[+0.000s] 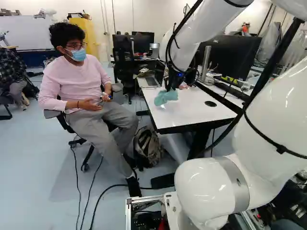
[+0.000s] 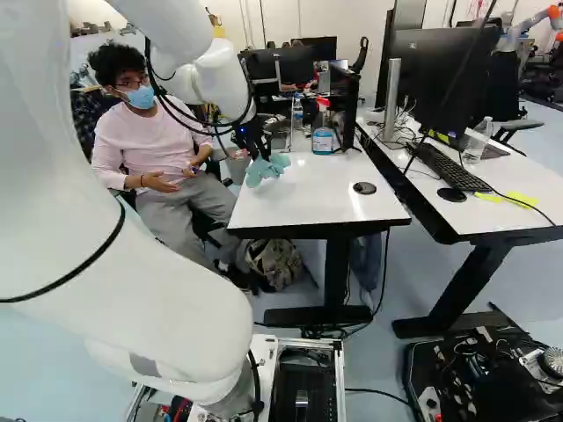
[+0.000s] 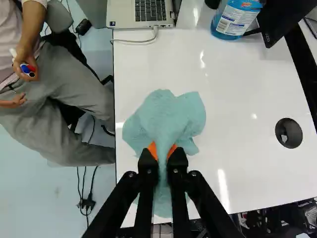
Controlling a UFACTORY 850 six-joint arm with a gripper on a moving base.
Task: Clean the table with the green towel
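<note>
Clamping the green towel (image 3: 166, 116) between both fingers, gripper (image 2: 259, 153) at upper centre, right base view. Towel bunched, over the white table (image 2: 308, 204). Laptop (image 1: 153, 80) on table, upper centre, left base view; towel nearer.

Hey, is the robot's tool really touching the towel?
Touching. The wrist view shows the tool pinching the towel from both sides between its orange pads.

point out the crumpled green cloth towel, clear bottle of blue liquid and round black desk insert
Crumpled green cloth towel (image 3: 166, 116), wrist view, spread folds
Clear bottle of blue liquid (image 2: 323, 140), right base view, front label
Round black desk insert (image 2: 364, 188), right base view, middle
</note>
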